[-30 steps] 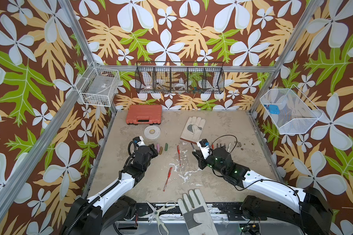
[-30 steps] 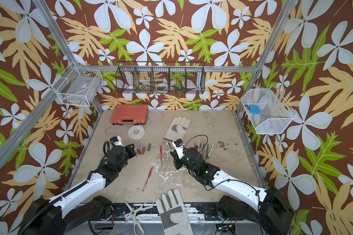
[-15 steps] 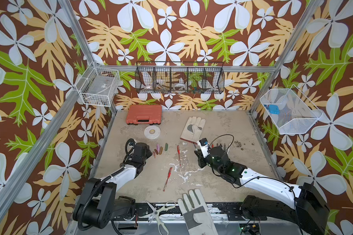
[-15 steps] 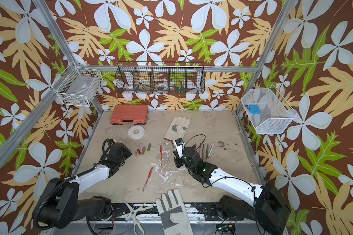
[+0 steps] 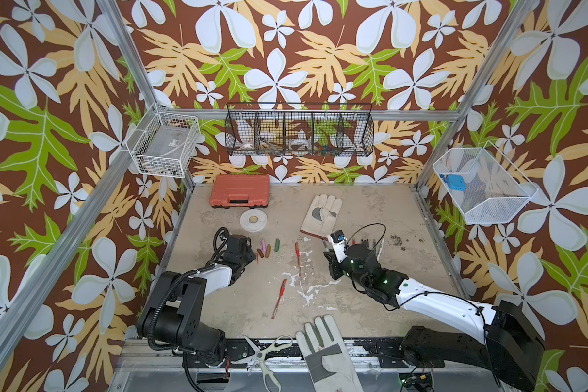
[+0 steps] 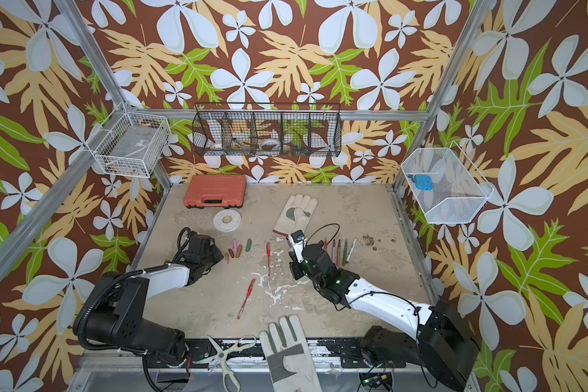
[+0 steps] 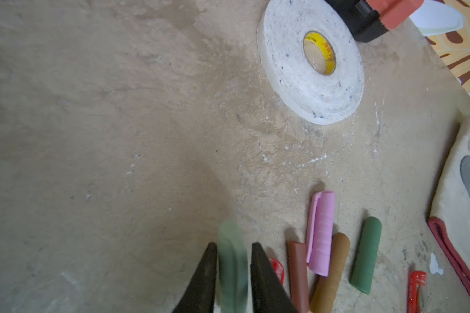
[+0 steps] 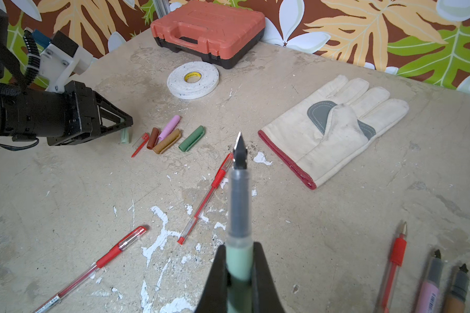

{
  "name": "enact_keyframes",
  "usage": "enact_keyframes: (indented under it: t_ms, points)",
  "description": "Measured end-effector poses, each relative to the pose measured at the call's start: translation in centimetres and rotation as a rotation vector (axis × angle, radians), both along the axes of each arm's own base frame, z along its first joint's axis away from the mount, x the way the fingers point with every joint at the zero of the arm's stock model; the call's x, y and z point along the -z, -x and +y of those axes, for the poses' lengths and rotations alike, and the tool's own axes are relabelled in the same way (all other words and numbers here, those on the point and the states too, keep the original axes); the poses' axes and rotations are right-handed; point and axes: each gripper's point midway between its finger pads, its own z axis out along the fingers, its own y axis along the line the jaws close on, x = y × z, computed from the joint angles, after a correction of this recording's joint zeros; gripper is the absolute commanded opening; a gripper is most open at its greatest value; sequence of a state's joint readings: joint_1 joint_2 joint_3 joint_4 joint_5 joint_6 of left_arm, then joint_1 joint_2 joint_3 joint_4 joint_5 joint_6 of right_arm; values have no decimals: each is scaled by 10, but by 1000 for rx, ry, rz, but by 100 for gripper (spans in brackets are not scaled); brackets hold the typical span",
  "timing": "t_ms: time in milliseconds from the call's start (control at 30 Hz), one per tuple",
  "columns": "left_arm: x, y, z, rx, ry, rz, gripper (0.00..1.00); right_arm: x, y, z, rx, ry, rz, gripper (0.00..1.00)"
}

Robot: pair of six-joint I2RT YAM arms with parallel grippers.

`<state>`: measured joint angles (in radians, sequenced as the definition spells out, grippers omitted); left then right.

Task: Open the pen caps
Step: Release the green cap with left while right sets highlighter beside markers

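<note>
Right gripper (image 8: 239, 247) clamps the mint pen (image 8: 238, 206); left gripper (image 7: 233, 245), grip unclear, straddles its mint cap (image 7: 232, 268), apparently dropping it beside removed caps (image 7: 320, 233).

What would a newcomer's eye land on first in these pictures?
The loud leaf-and-flower wallpaper all around the table. Then the right end effector right of table centre, clamped on a mint pen with its nib bared, and the row of loose caps by the left end effector, a pale mint cap between its fingers.
</note>
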<state>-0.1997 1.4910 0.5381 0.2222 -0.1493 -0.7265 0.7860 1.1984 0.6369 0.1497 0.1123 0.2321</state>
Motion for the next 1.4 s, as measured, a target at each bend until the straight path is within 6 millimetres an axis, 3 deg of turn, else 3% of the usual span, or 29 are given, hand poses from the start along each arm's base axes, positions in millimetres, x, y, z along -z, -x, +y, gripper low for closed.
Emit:
enact_keyframes:
  t_ms: [233, 467, 700, 867, 1067, 1400]
  points:
    - [2, -2, -4, 22, 10, 8, 47, -4, -4, -9, 29, -15, -4, 0]
    - [-37, 2, -14, 75, 42, -120, 57, 10, -27, -45, 186, -49, 64, 0]
    - [-106, 24, -75, 324, 94, -384, 62, 38, -41, -74, 328, -20, 150, 2]
    - [-129, 34, -107, 477, 137, -495, 62, 71, -56, -91, 417, 50, 240, 3]
    - [-121, 35, -137, 616, 188, -485, 62, 106, -63, -91, 436, 132, 335, 8]
    - [-118, 36, -167, 737, 232, -458, 62, 135, -72, -102, 481, 192, 413, 14]
